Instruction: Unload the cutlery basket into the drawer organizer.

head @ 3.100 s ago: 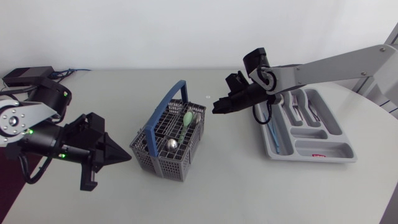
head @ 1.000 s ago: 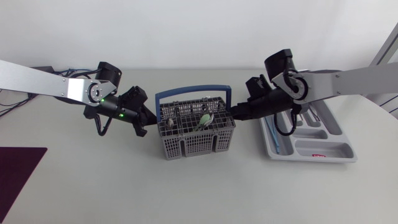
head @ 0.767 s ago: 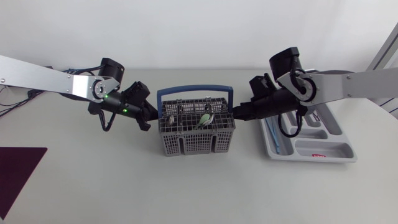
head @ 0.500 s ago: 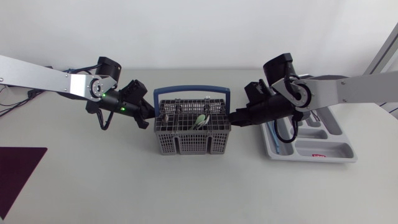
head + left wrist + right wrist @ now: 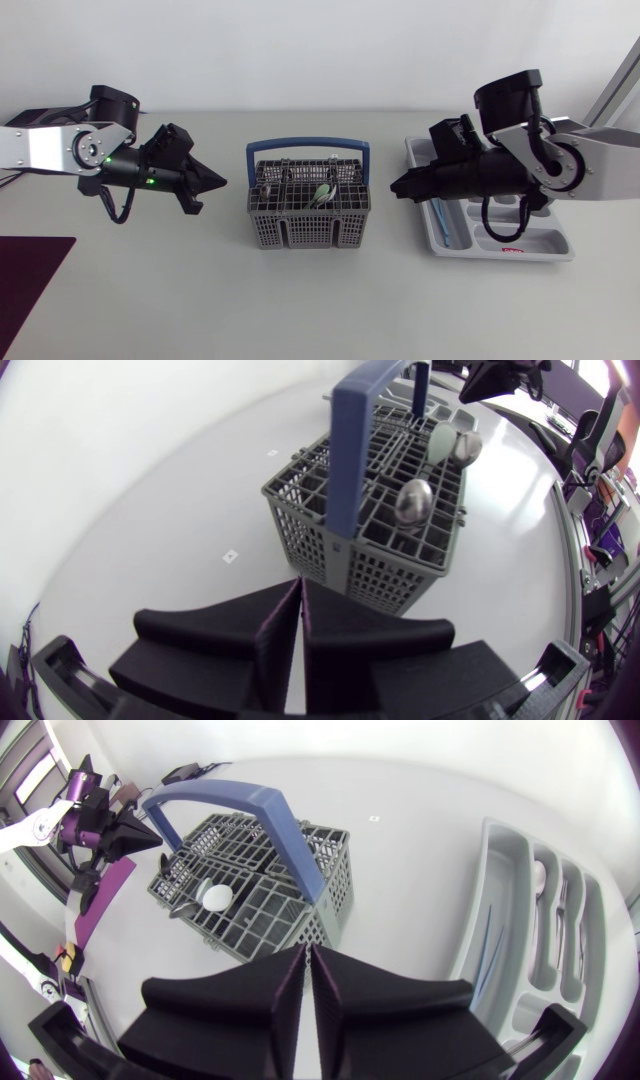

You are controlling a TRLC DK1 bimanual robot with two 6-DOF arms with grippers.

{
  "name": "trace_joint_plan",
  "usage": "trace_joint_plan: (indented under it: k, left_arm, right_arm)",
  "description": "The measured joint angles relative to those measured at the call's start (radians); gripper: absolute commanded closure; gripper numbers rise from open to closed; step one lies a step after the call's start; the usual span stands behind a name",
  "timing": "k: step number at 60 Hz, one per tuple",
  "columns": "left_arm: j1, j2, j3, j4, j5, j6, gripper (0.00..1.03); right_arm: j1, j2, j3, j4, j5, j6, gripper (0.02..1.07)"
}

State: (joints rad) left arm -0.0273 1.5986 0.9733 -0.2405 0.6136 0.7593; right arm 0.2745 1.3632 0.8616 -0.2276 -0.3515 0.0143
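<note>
Both pairs of jaws, pressed together and empty, flank the basket [image 5: 308, 233]; the organizer's [image 5: 545, 240] red label [image 5: 513, 249] is illegible.

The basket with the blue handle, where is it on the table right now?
In the head view the basket stands mid-table, between the left arm's fingers and the right arm's fingers, touching neither. The drawer organizer lies to its right.

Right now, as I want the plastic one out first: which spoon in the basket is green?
The pale green spoon, bowl up in the basket half nearer the right gripper; the other spoons are shiny metal.
</note>
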Motion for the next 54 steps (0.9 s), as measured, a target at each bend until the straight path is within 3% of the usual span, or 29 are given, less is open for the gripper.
trace_joint_plan:
  k: [6,12,21,36,51,54]
  left_arm:
    - [0.0,-0.099,-0.071,0.0,0.003,0.0,0.85]
    - [-0.023,-0.19,-0.118,-0.005,0.002,-0.008,0.84]
    - [-0.122,-0.321,-0.129,-0.064,-0.066,-0.064,0.84]
    - [-0.262,-0.411,-0.129,-0.095,-0.172,-0.137,0.84]
    - [-0.264,-0.465,-0.164,-0.103,-0.19,-0.158,0.84]
    - [-0.264,-0.478,-0.176,-0.106,-0.194,-0.158,0.84]
  right_arm:
    - [-0.002,-0.042,-0.025,0.0,-0.003,-0.011,0.82]
    - [-0.002,-0.079,-0.048,0.0,-0.01,-0.023,0.62]
    - [-0.001,-0.121,-0.081,-0.012,-0.011,-0.045,0.4]
    - [0.0,-0.166,-0.08,-0.113,-0.068,-0.063,0.38]
    - [0.027,-0.158,-0.009,-0.159,-0.075,0.035,0.38]
    - [0.04,-0.152,0.008,-0.166,-0.1,0.058,0.31]
